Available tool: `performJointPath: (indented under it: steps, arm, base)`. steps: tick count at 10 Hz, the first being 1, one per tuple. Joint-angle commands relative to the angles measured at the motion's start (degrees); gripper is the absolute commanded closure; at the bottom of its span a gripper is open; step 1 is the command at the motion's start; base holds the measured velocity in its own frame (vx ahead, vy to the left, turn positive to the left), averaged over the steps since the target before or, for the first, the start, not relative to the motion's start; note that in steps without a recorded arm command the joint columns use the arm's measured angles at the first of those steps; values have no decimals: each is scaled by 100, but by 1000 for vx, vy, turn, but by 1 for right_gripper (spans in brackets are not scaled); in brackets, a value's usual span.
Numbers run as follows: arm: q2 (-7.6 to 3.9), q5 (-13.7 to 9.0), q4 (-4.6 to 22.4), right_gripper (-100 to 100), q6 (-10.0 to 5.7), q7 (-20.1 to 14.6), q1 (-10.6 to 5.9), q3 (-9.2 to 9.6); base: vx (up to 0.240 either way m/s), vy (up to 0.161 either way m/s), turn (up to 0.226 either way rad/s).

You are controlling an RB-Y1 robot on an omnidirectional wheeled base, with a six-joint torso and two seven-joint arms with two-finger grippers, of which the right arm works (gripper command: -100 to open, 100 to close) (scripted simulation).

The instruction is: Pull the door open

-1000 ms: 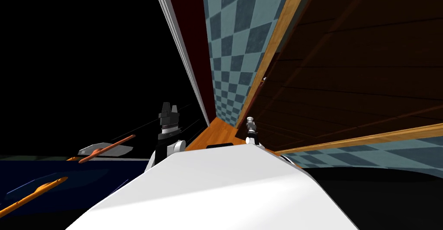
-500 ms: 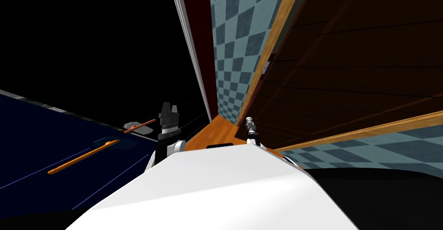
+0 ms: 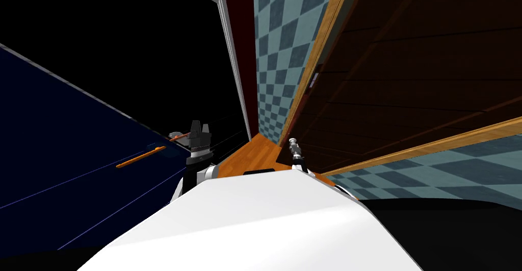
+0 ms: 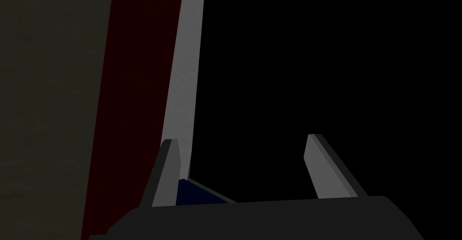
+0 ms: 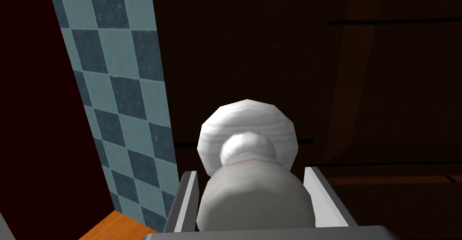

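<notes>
White knob (image 5: 255,199) clamped by right gripper (image 5: 251,172), dark brown door (image 5: 325,70) dead ahead, so pull likely straight back; left gripper (image 4: 241,142) spread wide, empty.

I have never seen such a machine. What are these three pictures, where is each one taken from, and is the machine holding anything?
This is a robot with two arms in a simulated house. The wide picture comes from a camera on its head, looking steeply down. The other two come from cameras on its hands, each looking along that hand's claw. In the right hand's picture, the right claw is shut on a white door knob, with its two grey fingers pressing the knob's sides. Behind the knob is the dark brown door, beside a checkered wall. In the left hand's picture, the left claw is open and holds nothing.
</notes>
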Motion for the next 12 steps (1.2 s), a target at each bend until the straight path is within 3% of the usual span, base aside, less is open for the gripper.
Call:
performJointPath:
  steps: [1, 7, 8, 12]
  arm:
    - [-72, 54, -53, 100, -41, -120, 60, 128]
    - [-353, 240, -209, 100, -188, -523, 235, 570]
    - [-325, 224, -191, 100, -174, -477, 189, 525]
    - [-572, 349, -270, 100, -406, -784, 384, 884]
  base:
    - [-255, -46, 129]
    - [-227, -30, 84]
    - [-119, -7, 29]
    - [-200, -22, 101]
